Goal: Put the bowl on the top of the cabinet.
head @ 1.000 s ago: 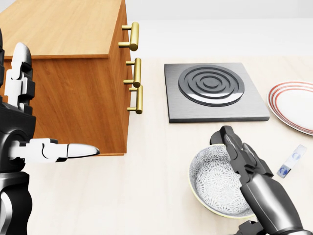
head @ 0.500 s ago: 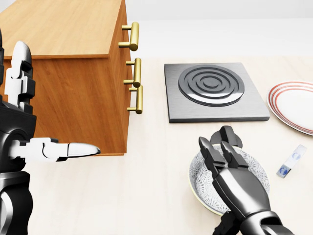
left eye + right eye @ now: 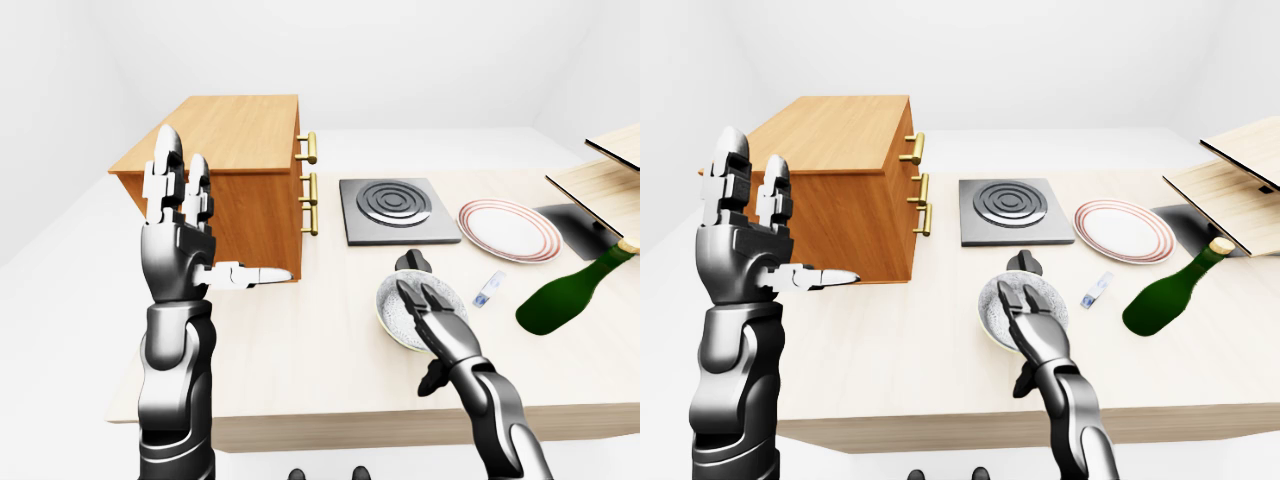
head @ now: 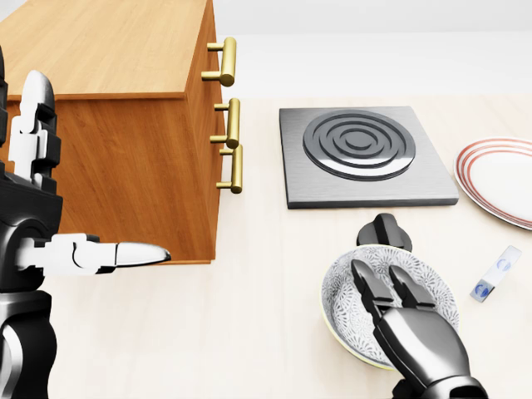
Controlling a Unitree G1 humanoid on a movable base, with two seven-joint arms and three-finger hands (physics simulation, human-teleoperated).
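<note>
Bowl (image 4: 359, 291) sits on the worktop (image 4: 249, 332), below the hob plate (image 4: 366, 154) in head view, right of the cabinet (image 4: 116, 125). Right hand (image 4: 397, 312) over the bowl, two fingers (image 4: 370, 291) across its inside, thumb at the near rim; can't tell if it's actually gripping. Left hand (image 3: 185, 235) raised beside the cabinet, fingers spread, empty. Plate (image 3: 510, 230) and green bottle (image 3: 570, 290) off to the right.

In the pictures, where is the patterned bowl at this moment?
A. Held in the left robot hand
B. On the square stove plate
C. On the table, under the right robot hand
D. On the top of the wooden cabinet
C: the bowl rests on the table, with the right robot hand reaching over it, below the stove plate and right of the cabinet in the head view.
</note>
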